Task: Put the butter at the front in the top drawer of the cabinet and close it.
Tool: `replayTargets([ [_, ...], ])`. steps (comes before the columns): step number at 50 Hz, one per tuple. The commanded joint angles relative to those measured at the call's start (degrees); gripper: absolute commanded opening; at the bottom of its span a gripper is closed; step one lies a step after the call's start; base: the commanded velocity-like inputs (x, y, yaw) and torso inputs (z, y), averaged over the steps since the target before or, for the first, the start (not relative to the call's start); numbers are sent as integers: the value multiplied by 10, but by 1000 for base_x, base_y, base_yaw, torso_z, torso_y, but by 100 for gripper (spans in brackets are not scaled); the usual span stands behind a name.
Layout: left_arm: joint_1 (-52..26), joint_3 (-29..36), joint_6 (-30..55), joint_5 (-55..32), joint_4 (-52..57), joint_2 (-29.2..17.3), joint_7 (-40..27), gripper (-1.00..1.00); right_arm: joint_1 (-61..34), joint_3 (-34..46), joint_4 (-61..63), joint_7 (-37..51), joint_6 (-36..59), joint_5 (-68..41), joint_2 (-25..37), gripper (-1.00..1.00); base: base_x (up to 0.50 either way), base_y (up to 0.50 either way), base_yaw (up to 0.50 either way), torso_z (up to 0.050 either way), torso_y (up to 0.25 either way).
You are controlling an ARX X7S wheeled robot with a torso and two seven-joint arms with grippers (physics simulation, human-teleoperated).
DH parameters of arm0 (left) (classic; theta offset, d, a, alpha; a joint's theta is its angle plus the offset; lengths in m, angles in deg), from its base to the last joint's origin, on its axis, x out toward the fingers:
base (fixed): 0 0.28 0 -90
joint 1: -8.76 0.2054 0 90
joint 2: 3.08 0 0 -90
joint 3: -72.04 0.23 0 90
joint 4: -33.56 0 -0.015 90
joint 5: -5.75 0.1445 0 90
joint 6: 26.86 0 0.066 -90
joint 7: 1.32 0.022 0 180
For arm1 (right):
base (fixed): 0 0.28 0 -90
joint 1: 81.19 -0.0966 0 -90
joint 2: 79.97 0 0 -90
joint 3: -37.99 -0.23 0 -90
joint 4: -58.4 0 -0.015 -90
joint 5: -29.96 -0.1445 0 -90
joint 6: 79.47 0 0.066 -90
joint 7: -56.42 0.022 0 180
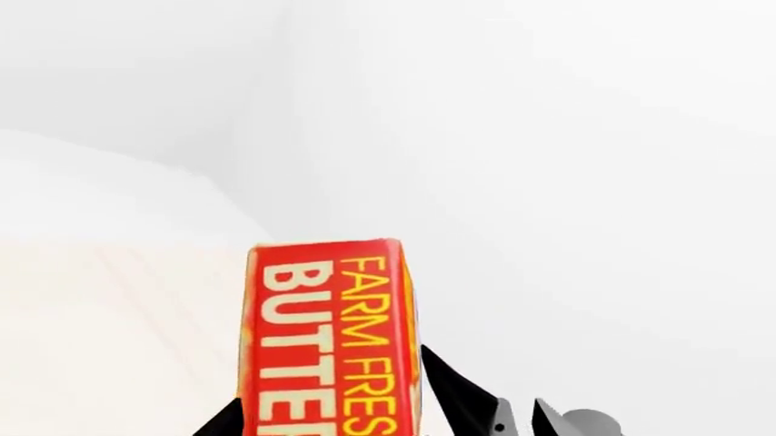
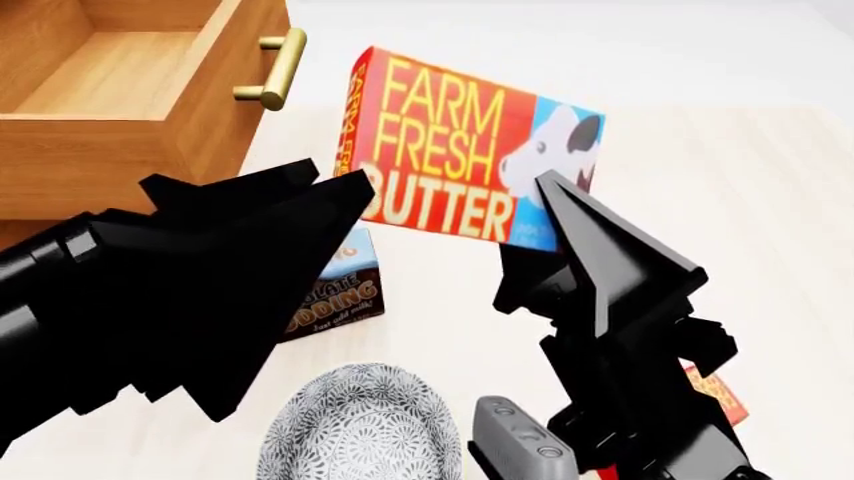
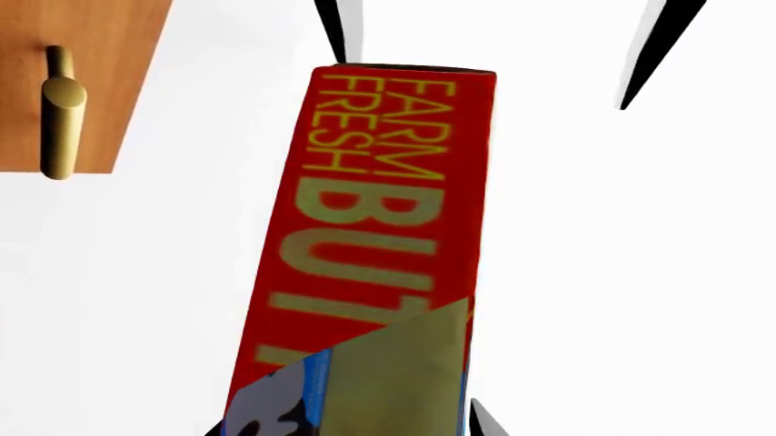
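Note:
The butter (image 2: 454, 150), a red "FARM FRESH BUTTER" box with a cow picture, hangs tilted in the air to the right of the top drawer (image 2: 134, 150). The drawer stands pulled open and empty, with its brass handle (image 2: 274, 70) towards the box. My right gripper (image 2: 547, 205) is shut on the box's cow end (image 3: 376, 227). My left gripper (image 1: 327, 409) is open at the box's other end (image 1: 327, 336). One of its fingers (image 3: 340, 32) is close to the box and the other stands well off it. Little of the cabinet below the drawer shows.
Under the arms a chocolate pudding box (image 2: 340, 290) and a patterned grey bowl (image 2: 360, 420) sit on the pale wooden table (image 2: 747, 200). The corner of another red box (image 2: 718, 395) shows behind my right arm. The drawer handle (image 3: 61, 113) lies close to the butter.

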Motion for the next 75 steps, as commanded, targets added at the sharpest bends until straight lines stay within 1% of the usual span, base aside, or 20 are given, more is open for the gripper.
replayTargets([
  [1, -14, 9, 11, 5, -15, 14, -9, 100, -7, -6, 9, 1, 18, 44, 0, -100, 0, 0, 0, 0, 0],
  [36, -62, 49, 50, 23, -74, 72, -32, 100, 3, -9, 5, -5, 8, 55, 4, -100, 0, 0, 0, 1, 1],
  [62, -74, 57, 62, 22, -91, 89, -29, 100, -8, 13, 30, -38, 38, 96, -1, -100, 0, 0, 0, 0, 1],
  [75, -72, 66, 67, 28, -102, 103, -21, 100, -5, 11, 30, -43, 34, 100, -1, -100, 0, 0, 0, 1, 1],
])
